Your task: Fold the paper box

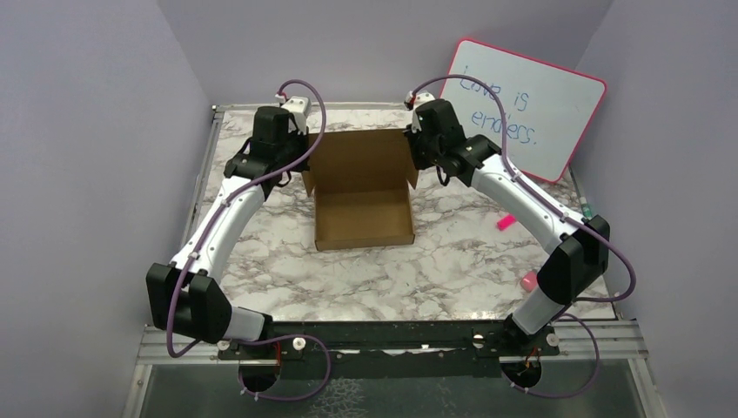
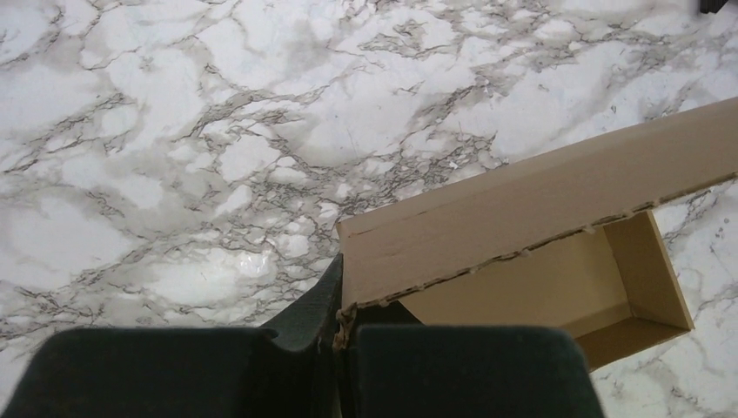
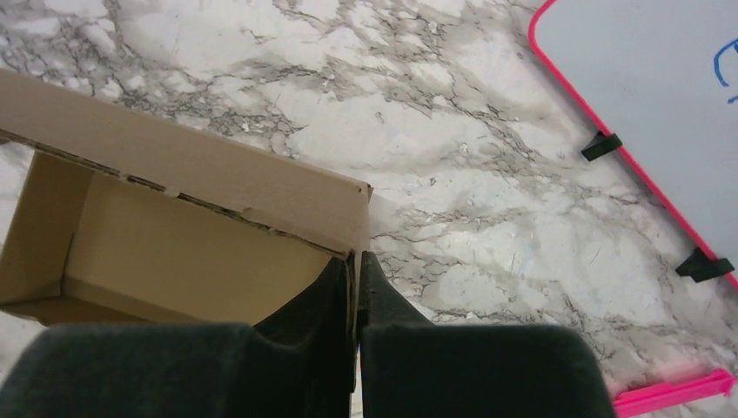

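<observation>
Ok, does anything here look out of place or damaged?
A pink stick and a smaller pink piece lie loose on the table, right of the paper box, like strays. Nothing looks damaged or spilled.

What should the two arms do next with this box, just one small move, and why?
Probably swing the lid of the paper box toward the arm bases and down over its open tray, both arms together. The left gripper and right gripper each pinch an upper corner of the lid, which stands upright at the tray's far side, so closing it looks like the step left.
</observation>
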Tool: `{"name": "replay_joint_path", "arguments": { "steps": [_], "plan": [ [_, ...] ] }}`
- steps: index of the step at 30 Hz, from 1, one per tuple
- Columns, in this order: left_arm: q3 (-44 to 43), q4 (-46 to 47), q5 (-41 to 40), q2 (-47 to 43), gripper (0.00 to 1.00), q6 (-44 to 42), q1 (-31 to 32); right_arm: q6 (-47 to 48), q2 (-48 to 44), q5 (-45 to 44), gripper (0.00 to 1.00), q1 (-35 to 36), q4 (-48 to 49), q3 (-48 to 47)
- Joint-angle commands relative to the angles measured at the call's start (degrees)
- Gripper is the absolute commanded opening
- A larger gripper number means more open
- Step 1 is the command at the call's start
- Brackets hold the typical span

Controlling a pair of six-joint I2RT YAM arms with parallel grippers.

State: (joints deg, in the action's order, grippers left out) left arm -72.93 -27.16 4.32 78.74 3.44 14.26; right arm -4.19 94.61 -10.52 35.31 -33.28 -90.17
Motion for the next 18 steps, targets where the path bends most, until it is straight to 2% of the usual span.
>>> {"name": "replay_joint_path", "arguments": {
  "steps": [1, 5, 9, 18],
  "plan": [
    [-3.8, 1.7, -1.8, 1.3, 0.03, 6.9, 3.3, -8.7, 0.8, -2.3, 0.07, 2.4, 2.1, -1.7],
    [-4.4, 2.9, -1.7, 1.5, 0.04, 9.1, 3.6, -14.7, 2.8, -4.2, 0.01, 2.4, 0.2, -3.9],
    [-3.8, 5.0, -1.2, 1.4, 0.05, 11.3, 3.6, -19.4, 4.6, -4.2, 0.01, 2.9, -1.1, -5.9],
    [-1.3, 10.7, -1.7, 1.1, 0.09, 15.9, 3.6, -24.5, 3.7, -11.0, 0.02, 4.9, 2.7, -3.9]
  ]
}}
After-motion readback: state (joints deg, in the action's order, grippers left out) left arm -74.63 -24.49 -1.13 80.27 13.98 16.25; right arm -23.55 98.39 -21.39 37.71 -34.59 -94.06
